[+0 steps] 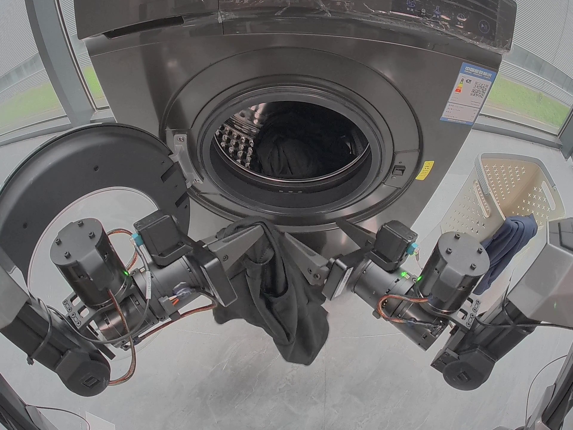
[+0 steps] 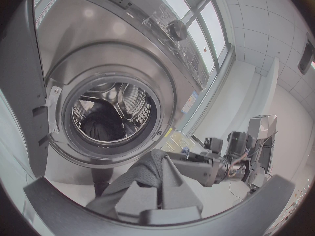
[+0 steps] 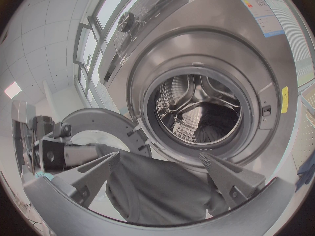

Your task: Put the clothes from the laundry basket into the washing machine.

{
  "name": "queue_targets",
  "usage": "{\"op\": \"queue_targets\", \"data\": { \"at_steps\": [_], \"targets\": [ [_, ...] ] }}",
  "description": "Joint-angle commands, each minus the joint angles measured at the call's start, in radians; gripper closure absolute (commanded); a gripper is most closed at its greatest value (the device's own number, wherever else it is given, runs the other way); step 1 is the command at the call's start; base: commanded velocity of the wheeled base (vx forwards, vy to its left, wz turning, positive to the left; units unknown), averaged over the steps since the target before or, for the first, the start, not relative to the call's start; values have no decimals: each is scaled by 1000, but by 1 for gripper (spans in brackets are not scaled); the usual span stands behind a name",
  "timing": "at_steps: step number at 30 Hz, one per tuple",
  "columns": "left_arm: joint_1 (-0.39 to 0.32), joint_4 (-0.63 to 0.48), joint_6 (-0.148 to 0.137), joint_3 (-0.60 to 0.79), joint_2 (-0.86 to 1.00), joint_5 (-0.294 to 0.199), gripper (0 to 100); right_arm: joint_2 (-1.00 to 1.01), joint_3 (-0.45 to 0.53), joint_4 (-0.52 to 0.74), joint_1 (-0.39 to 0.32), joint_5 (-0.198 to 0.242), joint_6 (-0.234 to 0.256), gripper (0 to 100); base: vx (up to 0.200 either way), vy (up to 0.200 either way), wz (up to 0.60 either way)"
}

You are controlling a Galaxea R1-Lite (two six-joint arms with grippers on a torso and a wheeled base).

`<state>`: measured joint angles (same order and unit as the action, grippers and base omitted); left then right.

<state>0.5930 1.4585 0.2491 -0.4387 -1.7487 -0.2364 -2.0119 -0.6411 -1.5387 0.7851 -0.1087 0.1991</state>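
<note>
- The front-loading washing machine of grey metal [image 1: 149,79] stands with its round dark door [image 1: 77,162] swung open on the robot's left.
- A dark heap of clothing [image 1: 298,144] already lies inside the perforated steel drum.
- A limp black fabric garment [image 1: 286,306] hangs in the air just below the lip of the machine's opening, above the pale grey floor [image 1: 239,383]. It touches neither the floor nor the drum.
- The left gripper [image 1: 253,234] is pressed together on the upper edge of the black garment and carries its weight. The left wrist view shows the cloth [image 2: 147,171] pinched there.
- The right gripper [image 1: 313,229] is spread wide just beside the left one. The garment [image 3: 164,187] sags between its fingers, and one finger lies against the cloth.
- The cream perforated plastic laundry basket [image 1: 519,180] stands tilted on the robot's right, beside the machine.
- A dark blue garment [image 1: 507,243] is draped over the basket's near rim.
</note>
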Motion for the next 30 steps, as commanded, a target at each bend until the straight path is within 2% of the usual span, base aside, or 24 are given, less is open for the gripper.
{"op": "queue_targets", "data": {
  "at_steps": [1,4,20,30],
  "targets": [
    [-10,8,-1,-28,-18,28,100,-1,78,0,-7,0,2,0,0,0,0],
    [-12,17,2,-57,-38,63,100,2,110,0,-15,0,2,0,0,0,0],
    [-19,42,4,-72,-54,71,100,-5,133,0,-14,-2,2,0,0,0,0],
    [-36,49,1,-89,-57,69,100,-99,61,0,-29,-2,-3,0,0,0,0]
  ]
}}
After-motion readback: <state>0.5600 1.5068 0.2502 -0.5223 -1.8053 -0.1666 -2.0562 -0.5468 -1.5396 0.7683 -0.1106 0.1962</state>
